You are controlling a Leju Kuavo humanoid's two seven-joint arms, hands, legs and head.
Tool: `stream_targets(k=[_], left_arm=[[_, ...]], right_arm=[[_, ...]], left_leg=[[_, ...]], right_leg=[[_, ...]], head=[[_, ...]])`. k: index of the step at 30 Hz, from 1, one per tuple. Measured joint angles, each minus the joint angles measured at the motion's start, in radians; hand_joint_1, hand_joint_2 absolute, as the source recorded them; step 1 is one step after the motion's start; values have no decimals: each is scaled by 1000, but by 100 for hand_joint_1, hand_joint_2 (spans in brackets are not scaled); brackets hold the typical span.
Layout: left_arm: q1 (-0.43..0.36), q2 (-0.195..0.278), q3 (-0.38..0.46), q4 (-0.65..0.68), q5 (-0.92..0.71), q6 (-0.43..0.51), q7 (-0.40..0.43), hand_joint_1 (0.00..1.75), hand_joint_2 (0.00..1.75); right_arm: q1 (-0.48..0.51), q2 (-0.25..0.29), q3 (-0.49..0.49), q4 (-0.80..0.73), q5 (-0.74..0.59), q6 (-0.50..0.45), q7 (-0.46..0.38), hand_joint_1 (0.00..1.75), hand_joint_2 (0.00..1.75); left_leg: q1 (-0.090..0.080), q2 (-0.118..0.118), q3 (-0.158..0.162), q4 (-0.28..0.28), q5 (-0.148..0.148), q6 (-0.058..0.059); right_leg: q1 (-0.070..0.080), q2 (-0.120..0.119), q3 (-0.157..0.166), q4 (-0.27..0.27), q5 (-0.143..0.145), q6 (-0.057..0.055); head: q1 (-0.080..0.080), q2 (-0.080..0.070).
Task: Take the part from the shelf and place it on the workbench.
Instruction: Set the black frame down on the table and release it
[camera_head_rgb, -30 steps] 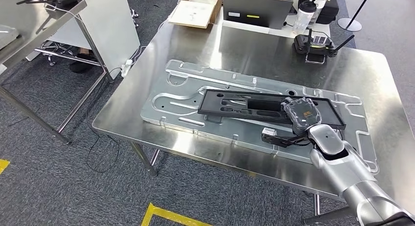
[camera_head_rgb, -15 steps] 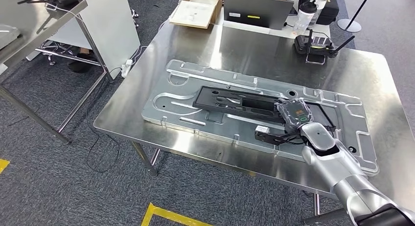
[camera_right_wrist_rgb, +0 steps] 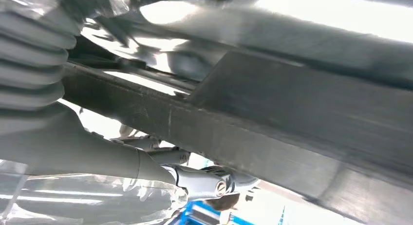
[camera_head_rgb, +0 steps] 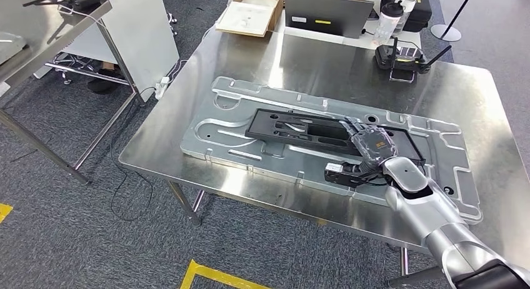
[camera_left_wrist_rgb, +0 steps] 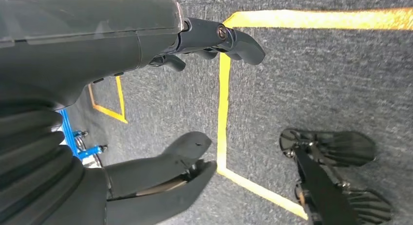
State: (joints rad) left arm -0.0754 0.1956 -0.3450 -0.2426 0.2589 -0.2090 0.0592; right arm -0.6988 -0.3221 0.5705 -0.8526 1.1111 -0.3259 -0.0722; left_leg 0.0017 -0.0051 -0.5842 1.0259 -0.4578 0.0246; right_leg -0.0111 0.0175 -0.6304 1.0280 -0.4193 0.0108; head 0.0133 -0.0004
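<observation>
The part (camera_head_rgb: 300,127), a long flat black frame with cut-outs, lies along the big silver plate (camera_head_rgb: 231,123) on the workbench (camera_head_rgb: 169,152). My right hand (camera_head_rgb: 374,148) grips it toward its right end, fingers over the top and thumb at the near edge. In the right wrist view the part's dark edge (camera_right_wrist_rgb: 292,118) runs close across the picture, with the fingers (camera_right_wrist_rgb: 97,152) beneath it. My left hand (camera_left_wrist_rgb: 122,40) hangs over grey carpet, thumb and fingers apart, holding nothing.
At the workbench's far edge stand a black remote controller (camera_head_rgb: 400,56), a bottle (camera_head_rgb: 390,17), a grey case (camera_head_rgb: 325,12) and an open cardboard box (camera_head_rgb: 250,14). A white panel on a metal frame (camera_head_rgb: 140,35) stands left of the bench. Yellow tape (camera_head_rgb: 212,275) marks the floor.
My right hand has slid the part to the left and a little farther back across the silver plate. The left arm has moved a little.
</observation>
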Motion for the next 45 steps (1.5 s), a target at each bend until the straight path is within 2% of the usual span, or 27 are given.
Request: stream_targets(k=[2,5,8,12,18,24,31,33,36,38,42,45], left_arm=[[1,-41,-4,-24,-27,49,32,0,0],[26,-108,-29,-127,-28,142,133,0,0],[44,-142,-59,-207,3,155,155,0,0],[53,-146,-87,-246,28,152,135,0,0],[55,-146,-120,-259,53,141,109,0,0],[54,-147,-142,-264,63,139,107,0,0],[49,-149,-170,-262,80,138,90,0,0],[31,-178,-185,-234,68,175,103,0,0],[-7,-252,-207,-160,54,226,106,0,0],[-24,-285,-219,-127,49,238,104,0,0],[-41,-307,-227,-84,46,241,102,0,0],[-47,-319,-234,-71,43,240,103,0,0]], right_arm=[[7,1,2,-5,-2,-17,15,0,0],[27,1,12,-40,-1,-53,29,0,0],[44,1,19,-99,4,-83,42,0,0],[63,1,20,-184,5,-109,50,0,0],[93,1,23,-330,-27,-172,19,0,0],[111,1,26,-437,-43,-173,10,0,0],[119,0,28,-508,-108,-169,-45,0,0],[116,4,35,-527,-120,-169,-61,0,0],[106,22,56,-538,-126,-174,-74,0,0],[101,33,69,-543,-126,-179,-76,0,0],[95,41,85,-544,-127,-182,-77,0,0],[87,44,96,-543,-127,-181,-77,0,0]], left_leg=[[-2,0,0,0,1,1],[-3,0,-1,0,1,2],[-2,0,-1,0,1,3],[-3,1,0,0,1,3],[-1,1,0,0,1,2],[-1,2,0,0,1,2],[-1,2,-1,0,1,2],[-4,1,-1,1,1,3],[-8,0,-3,1,2,5],[-9,0,-3,3,2,7],[-13,-1,-7,7,2,14],[-5,-1,-4,-6,13,26]], right_leg=[[-2,0,0,0,0,0],[-3,0,0,0,0,1],[-2,1,0,0,1,1],[-2,0,-1,0,1,1],[-1,1,-2,1,1,1],[-1,1,-2,1,1,1],[-1,0,-1,1,1,1],[-3,0,-1,0,2,3],[-7,0,-1,0,3,7],[-10,0,-2,0,4,9],[-13,-1,-1,-2,7,16],[-12,-4,-3,4,0,24]], head=[[0,0],[0,0],[0,0],[0,0],[0,0],[0,0],[0,0],[0,0],[0,0],[0,0],[0,0],[0,0]])
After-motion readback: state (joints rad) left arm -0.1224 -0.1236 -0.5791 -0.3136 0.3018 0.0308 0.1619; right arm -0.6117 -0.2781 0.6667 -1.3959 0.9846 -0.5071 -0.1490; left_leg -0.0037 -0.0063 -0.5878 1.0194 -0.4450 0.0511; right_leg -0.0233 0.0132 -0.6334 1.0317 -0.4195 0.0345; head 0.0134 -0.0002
